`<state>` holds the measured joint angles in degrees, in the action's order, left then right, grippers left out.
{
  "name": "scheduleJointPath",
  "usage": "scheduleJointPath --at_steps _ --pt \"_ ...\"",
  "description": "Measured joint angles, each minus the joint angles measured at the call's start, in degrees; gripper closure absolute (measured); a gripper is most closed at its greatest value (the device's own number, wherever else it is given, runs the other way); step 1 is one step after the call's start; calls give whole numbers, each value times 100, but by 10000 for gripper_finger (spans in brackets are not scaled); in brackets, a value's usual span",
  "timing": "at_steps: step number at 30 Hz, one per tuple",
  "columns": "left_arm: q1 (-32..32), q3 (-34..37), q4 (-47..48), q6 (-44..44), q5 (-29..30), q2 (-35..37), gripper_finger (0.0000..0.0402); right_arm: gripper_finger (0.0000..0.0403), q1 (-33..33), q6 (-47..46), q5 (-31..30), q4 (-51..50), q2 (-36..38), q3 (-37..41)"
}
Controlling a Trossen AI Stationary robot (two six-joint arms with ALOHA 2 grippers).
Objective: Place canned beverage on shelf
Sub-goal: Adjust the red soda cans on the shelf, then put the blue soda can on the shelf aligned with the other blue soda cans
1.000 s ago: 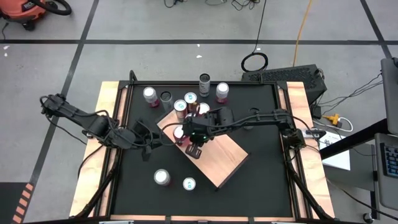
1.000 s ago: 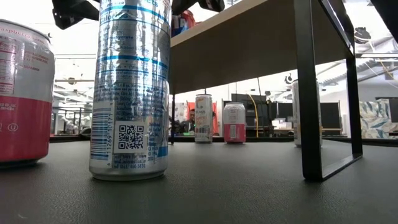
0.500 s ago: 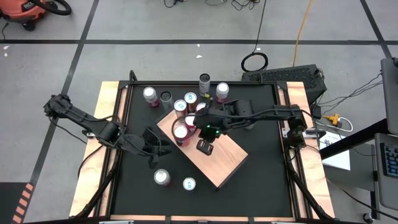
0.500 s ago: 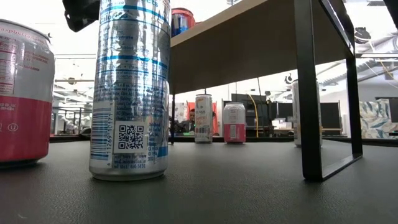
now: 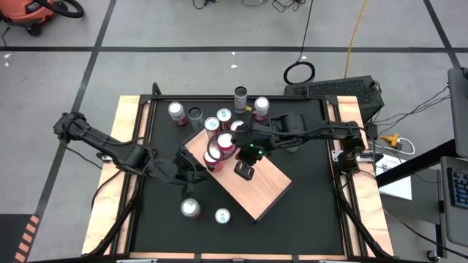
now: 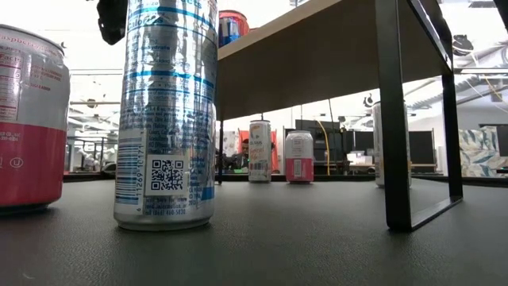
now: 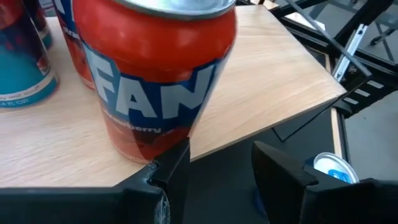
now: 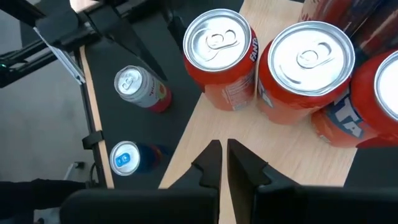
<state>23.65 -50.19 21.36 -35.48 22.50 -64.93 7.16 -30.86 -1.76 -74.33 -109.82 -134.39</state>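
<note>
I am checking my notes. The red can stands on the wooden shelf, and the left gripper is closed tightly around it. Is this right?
Not quite. The red can does stand on the shelf, but the left gripper is open and off the can, as the left wrist view shows.

Black table [image 5: 161, 234] bearing loose cans, angled pale wooden shelf [image 5: 265, 188] with red cans [image 5: 225, 144] clustered at one end

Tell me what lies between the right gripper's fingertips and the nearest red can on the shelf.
Nothing: the right wrist view shows only bare pale wood of the shelf between the shut right gripper and the red can.
</note>
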Motion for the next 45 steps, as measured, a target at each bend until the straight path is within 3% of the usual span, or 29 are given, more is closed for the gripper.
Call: scheduleJointPath --at_steps 33,45 --pt "-79 0 -159 192 193 -4 234 399 240 2 4 33 0 0" --pt "196 -240 -233 -473 -722 48 234 399 585 147 31 -326 20 0"
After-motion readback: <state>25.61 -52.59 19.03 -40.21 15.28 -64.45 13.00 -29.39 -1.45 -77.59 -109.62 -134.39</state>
